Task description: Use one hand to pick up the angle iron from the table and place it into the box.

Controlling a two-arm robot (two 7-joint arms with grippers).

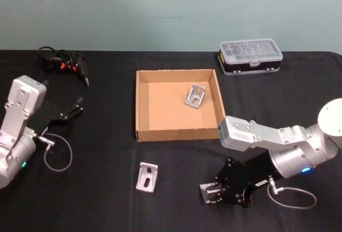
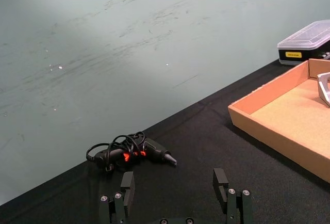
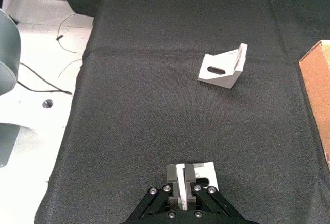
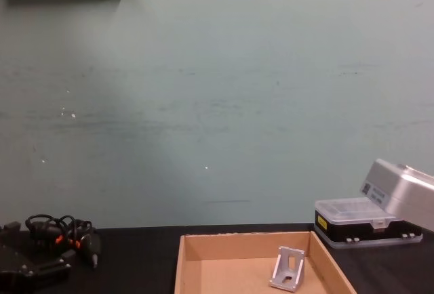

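Observation:
Three silver angle irons show. One [image 1: 196, 95] lies inside the brown cardboard box [image 1: 141, 106], also seen as the angle iron [image 4: 288, 268] in the box [image 4: 193, 257]. A second [image 1: 146, 177] lies loose on the black table [image 1: 96, 200] in front of the box, and appears farther off as the angle iron [image 3: 221, 69]. The third [image 1: 205, 190] sits low at the table's front right, with my right gripper [image 1: 212, 195] shut on its upright flange; the fingers [image 3: 171, 175] pinch the plate [image 3: 205, 172]. My left gripper [image 1: 75, 107] rests open at the far left, its fingers [image 2: 127, 184] spread.
A clear-lidded black-and-yellow plastic case [image 1: 250, 56] stands behind the box at the right. A tangle of black cables with a small tool [image 1: 67, 62] lies at the back left. The table's front edge runs close to the right gripper.

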